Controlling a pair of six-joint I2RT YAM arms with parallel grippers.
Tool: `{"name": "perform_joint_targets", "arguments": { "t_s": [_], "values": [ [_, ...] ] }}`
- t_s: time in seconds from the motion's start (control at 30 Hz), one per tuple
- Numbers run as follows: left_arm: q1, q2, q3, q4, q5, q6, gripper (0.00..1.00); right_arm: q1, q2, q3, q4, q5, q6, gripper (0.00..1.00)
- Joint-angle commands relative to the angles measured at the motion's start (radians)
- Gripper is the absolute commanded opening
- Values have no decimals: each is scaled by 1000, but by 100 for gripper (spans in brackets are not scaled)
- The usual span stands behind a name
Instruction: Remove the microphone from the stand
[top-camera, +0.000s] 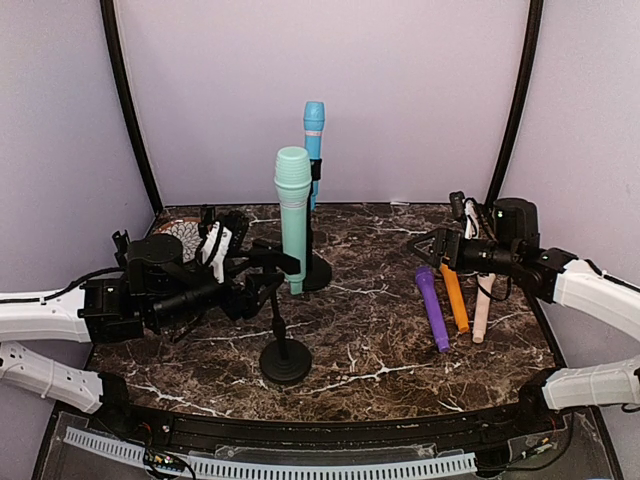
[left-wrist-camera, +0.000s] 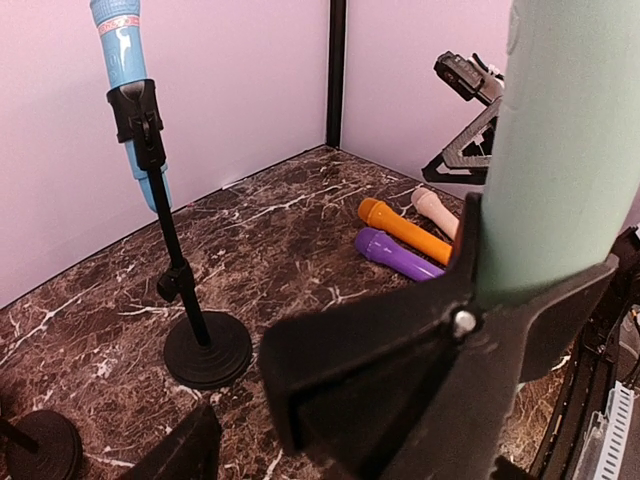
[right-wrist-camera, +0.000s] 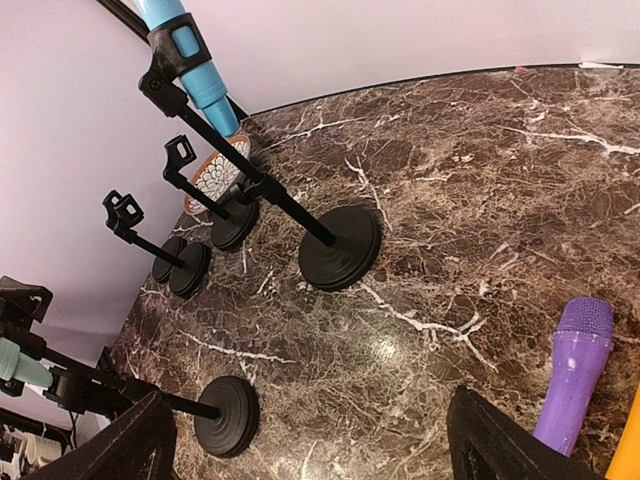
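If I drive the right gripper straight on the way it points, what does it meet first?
The right gripper would likely meet bare tabletop first, just short of the blue microphone's stand base; depth is unclear.

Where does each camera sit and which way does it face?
Top external: above and behind the robot, facing the back wall over the table; left gripper and right gripper show.
Left wrist: beside the mint microphone, facing across toward the right gripper; one fingertip shows.
Right wrist: looking down-left at the stands; both fingertips show.
Shared: the blue microphone, in all three.
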Motion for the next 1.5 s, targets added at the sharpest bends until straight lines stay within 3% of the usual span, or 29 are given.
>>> {"name": "perform_joint_targets", "arguments": {
  "t_s": [0.0,0.27,0.77,1.47],
  "values": [
    [-1,-29,37,-92,-72,-43,73,6,-2,-17,69,20,19,95],
    [2,-24,136,-198,-102,-81,81,6,-26,-43,54,151,25,96],
    [124,-62,191,-265,8,-198,83,5,-56,-54,-29,285,12,98],
    [130,-91,177,-237,245,-75,81,4,-37,-50,-26,291,14,99]
  ]
}}
